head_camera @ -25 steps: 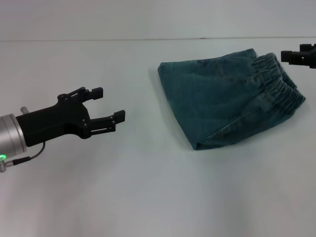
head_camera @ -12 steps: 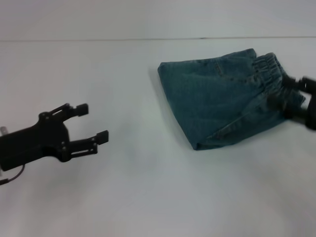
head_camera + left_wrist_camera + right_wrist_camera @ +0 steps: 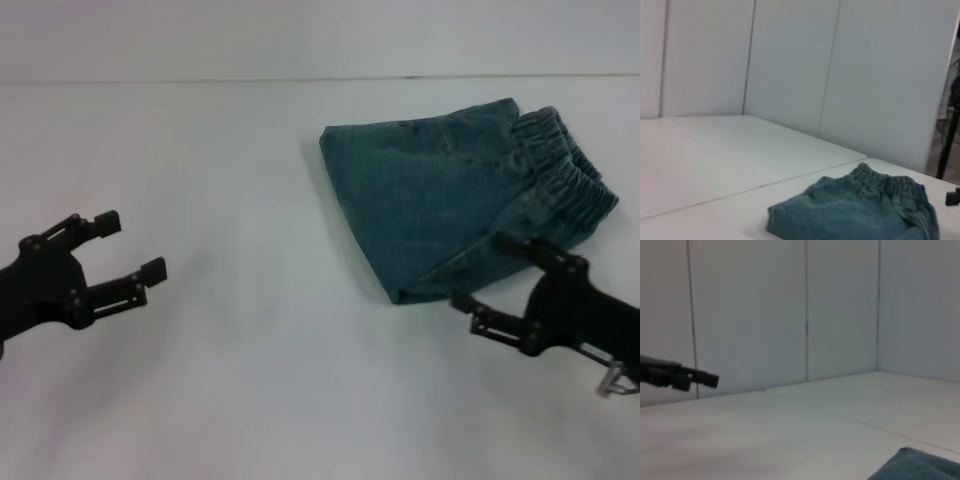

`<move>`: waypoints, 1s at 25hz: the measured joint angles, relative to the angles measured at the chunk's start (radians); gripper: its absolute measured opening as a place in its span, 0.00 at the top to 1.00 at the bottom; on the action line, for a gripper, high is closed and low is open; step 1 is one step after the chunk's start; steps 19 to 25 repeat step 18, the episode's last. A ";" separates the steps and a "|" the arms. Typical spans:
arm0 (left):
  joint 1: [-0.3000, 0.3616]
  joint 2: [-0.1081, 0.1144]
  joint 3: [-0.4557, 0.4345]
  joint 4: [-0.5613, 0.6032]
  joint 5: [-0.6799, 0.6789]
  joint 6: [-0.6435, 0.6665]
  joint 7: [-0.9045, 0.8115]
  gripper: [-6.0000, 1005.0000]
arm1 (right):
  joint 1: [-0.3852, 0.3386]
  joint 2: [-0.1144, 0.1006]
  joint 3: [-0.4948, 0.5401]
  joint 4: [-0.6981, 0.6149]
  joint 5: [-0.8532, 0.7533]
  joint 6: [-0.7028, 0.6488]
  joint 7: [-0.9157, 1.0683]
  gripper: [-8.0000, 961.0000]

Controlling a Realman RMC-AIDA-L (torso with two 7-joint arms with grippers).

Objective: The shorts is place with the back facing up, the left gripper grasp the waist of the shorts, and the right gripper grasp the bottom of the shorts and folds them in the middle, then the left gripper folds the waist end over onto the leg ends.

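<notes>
Where the head view lacks walls, wall panels [image 3: 790, 75] behind folded shorts [image 3: 855, 210].

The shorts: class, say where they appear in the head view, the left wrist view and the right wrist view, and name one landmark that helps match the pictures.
Head view: the shorts lie folded on the white table, upper right.
Left wrist view: lower middle to right, elastic waist on top.
Right wrist view: only a denim corner, bottom right.
Shared landmark: the table seam.
</notes>
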 joint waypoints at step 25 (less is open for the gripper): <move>0.012 0.007 -0.043 -0.072 0.003 -0.019 0.072 0.07 | 0.067 -0.008 -0.091 0.019 -0.014 0.049 0.063 0.05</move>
